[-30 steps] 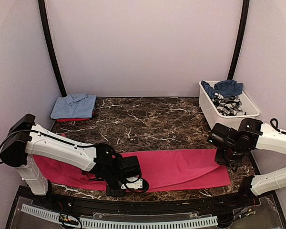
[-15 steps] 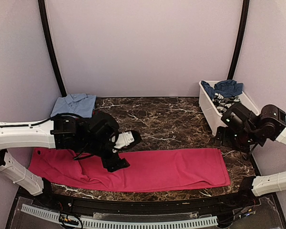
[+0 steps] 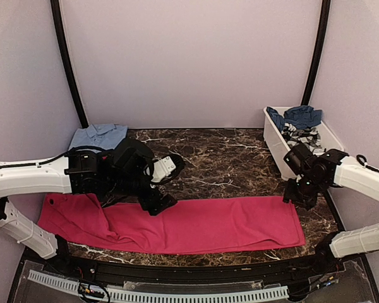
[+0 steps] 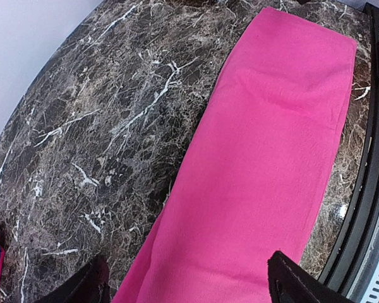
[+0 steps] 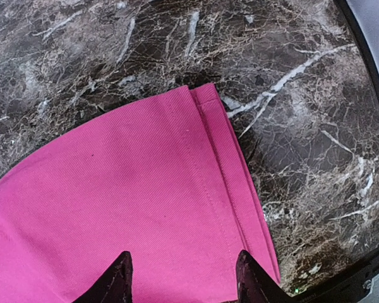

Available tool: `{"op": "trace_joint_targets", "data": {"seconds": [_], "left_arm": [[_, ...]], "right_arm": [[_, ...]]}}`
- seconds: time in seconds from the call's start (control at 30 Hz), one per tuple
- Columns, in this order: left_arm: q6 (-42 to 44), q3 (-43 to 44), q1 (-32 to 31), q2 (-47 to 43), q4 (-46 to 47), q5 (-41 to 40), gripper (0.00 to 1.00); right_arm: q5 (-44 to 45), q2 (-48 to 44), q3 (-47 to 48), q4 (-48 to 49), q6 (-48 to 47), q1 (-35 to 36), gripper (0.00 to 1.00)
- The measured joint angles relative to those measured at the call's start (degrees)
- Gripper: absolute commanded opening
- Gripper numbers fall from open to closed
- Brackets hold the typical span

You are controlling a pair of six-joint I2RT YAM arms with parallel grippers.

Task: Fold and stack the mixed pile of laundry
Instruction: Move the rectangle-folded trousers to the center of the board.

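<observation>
A large magenta-pink garment (image 3: 202, 224) lies spread in a long strip along the near edge of the marble table. My left gripper (image 3: 161, 201) hovers over its left-middle part, open, with pink cloth (image 4: 265, 164) and bare marble below its fingers and nothing held. At the garment's right end, my right gripper (image 3: 297, 194) is low over the hemmed far corner (image 5: 208, 126), fingers apart and gripping nothing. A folded light blue shirt (image 3: 98, 137) sits at the back left. A dark navy-blue garment (image 3: 297, 117) and a grey-and-white patterned one (image 3: 301, 139) lie in the tub.
The white plastic tub (image 3: 275, 148) stands at the back right, close behind my right arm. Bare dark marble (image 3: 208, 164) stretches between the pink garment and the back wall. A black rail (image 3: 196, 268) runs along the table's near edge.
My left gripper opened, let go of the pink garment's near edge and moved up and back. My right gripper opened, lifted, then came down again at the garment's right end.
</observation>
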Motion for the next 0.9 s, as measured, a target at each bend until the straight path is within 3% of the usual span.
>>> {"op": "trace_joint_targets", "data": {"seconds": [0.27,0.33,0.7,0.73,0.83,0.9], "left_arm": [[-1.29,0.48,1.51,2.93,2.49,2.14,0.83],[-2.23,1.07,1.99,4.5,2.89,2.93,0.82],[-6.38,1.03,2.97,7.5,5.27,6.6,0.8],[-6.45,1.03,2.97,7.5,5.49,6.64,0.8],[-6.64,0.87,2.97,7.48,6.4,6.82,0.81],[-6.86,0.44,3.26,7.48,7.06,7.08,0.8]], "right_arm": [[-3.91,8.24,-5.27,9.62,-1.62,-8.48,0.47],[-4.48,10.43,-6.86,11.21,-1.79,-8.76,0.38],[-4.55,15.91,-7.87,13.88,-1.9,-9.2,0.25],[-4.39,16.39,-7.54,13.79,-2.03,-9.2,0.26],[-3.87,18.51,-5.7,12.57,-1.62,-9.2,0.44],[-2.97,19.26,-4.76,11.58,-1.68,-9.03,0.44]]}}
